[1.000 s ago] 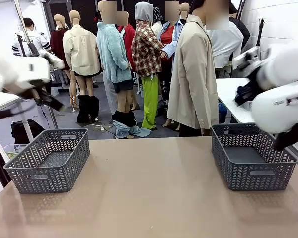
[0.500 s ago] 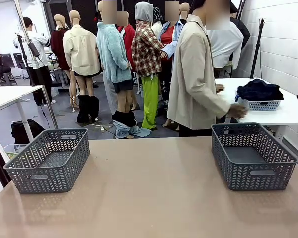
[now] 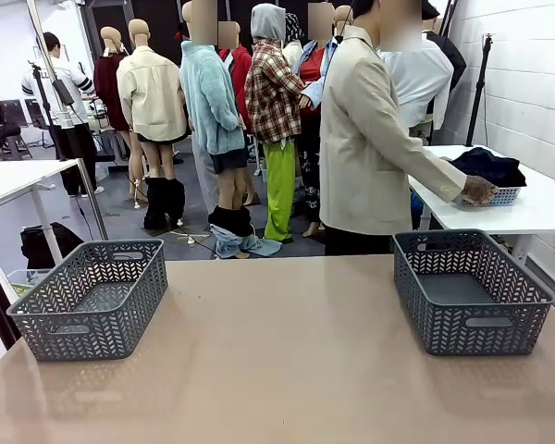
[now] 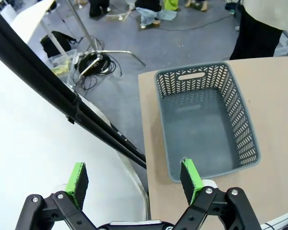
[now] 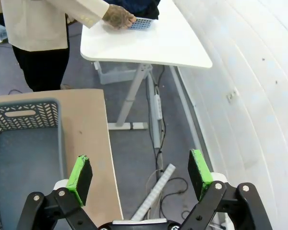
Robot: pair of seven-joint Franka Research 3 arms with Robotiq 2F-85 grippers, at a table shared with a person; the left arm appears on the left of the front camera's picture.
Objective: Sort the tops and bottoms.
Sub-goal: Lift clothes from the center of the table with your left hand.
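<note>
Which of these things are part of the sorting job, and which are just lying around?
Job: pile of dark cloth garments in the small pale lattice basket; two grey plastic lattice baskets, probably sorting bins.
Lying about: black bag on the floor; coiled black cables on the floor.

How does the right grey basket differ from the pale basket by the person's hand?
The grey basket is empty; the pale basket holds dark clothes. The grey basket stands untouched on the tan table; the person's hand touches the pale basket on the white table. Both have lattice walls.
</note>
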